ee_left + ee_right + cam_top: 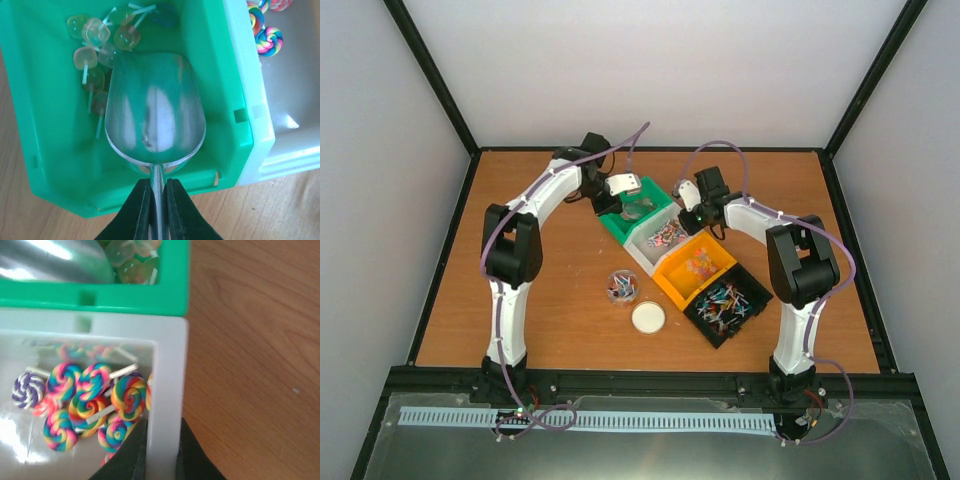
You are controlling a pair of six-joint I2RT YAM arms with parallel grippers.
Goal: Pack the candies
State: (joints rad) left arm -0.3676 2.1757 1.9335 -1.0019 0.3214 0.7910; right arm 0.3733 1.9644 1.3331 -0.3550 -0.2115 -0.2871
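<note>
My left gripper [159, 189] is shut on the thin handle of a metal scoop [155, 107]. The scoop's empty bowl lies inside the green bin [45, 150], just short of a cluster of pale translucent candies [97, 42] on sticks at the bin's far end. Beside it, the white bin [169, 370] holds rainbow swirl candies [90, 400]. My right gripper [162, 442] straddles the white bin's right wall, one finger inside and one outside, both pressed against it. From above, the grippers [620, 190] [692, 200] are apart, the left at the green bin and the right at the white bin.
An orange bin [672, 280] and a black bin [705, 325], both with mixed candies, continue the row toward the right arm. A small clear jar [622, 286] with a few candies stands mid-table, its white lid [648, 318] lying beside it.
</note>
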